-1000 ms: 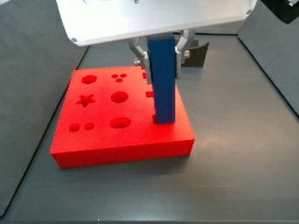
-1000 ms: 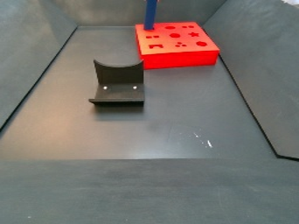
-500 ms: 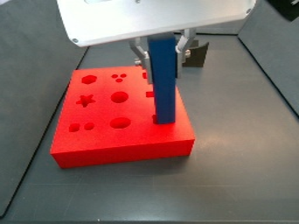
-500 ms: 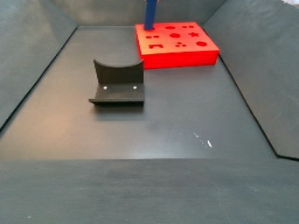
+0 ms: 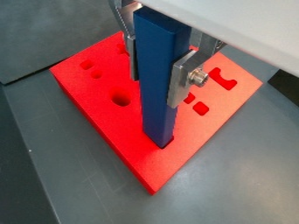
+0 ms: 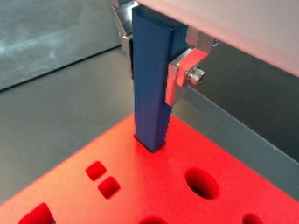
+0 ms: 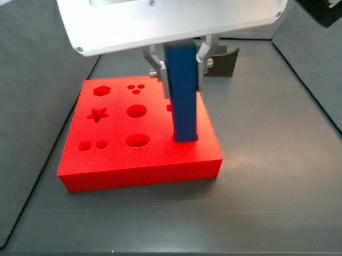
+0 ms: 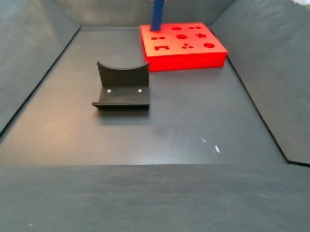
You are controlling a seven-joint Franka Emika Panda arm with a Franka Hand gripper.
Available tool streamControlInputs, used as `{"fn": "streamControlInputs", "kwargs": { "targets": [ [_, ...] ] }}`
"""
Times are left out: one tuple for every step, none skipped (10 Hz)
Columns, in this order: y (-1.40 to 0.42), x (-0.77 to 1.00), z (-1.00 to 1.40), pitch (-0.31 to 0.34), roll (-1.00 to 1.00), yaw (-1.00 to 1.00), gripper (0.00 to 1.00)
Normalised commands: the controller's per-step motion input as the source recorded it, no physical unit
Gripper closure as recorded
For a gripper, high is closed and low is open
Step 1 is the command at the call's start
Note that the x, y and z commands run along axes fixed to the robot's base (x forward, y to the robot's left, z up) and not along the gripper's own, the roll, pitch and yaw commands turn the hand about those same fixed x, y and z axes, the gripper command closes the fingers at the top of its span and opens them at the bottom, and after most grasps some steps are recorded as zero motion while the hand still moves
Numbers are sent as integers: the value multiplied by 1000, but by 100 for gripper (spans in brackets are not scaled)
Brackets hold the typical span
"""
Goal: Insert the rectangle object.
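The gripper [image 5: 160,70] is shut on the rectangle object [image 5: 158,96], a long blue bar held upright. Its silver fingers [image 5: 184,80] clamp the bar's upper part, as both wrist views show [image 6: 155,61]. The bar's lower end [image 6: 149,140] meets the top of the flat red block [image 6: 140,188] near one corner. I cannot tell how deep it sits in the block. In a side view the bar [image 7: 182,95] stands at the right front corner of the red block [image 7: 127,170] under the gripper [image 7: 183,60]. In a side view only the bar's lower part [image 8: 157,13] shows above the block [image 8: 188,56].
The red block [image 5: 100,74] has several shaped holes: round ones, a star, small squares. The dark fixture [image 8: 121,86] stands on the grey floor, well away from the block, and shows behind it [image 7: 225,62]. Dark walls enclose the floor.
The gripper and the bar's top have shifted slightly left in the side view. The bar's lower end has also shifted slightly left on the block.
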Motion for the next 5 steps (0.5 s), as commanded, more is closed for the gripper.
{"fn": "streamControlInputs", "kwargs": {
  "targets": [
    [-40,0,0,0,53,0,100],
    [-6,23,0,0,0,0,100],
    [-74,349,-466,-10,67,-97,100],
    [-146,380,-983,0,187,-651,100],
    [-129,329,-1000,0,169,-729,100]
  ]
}}
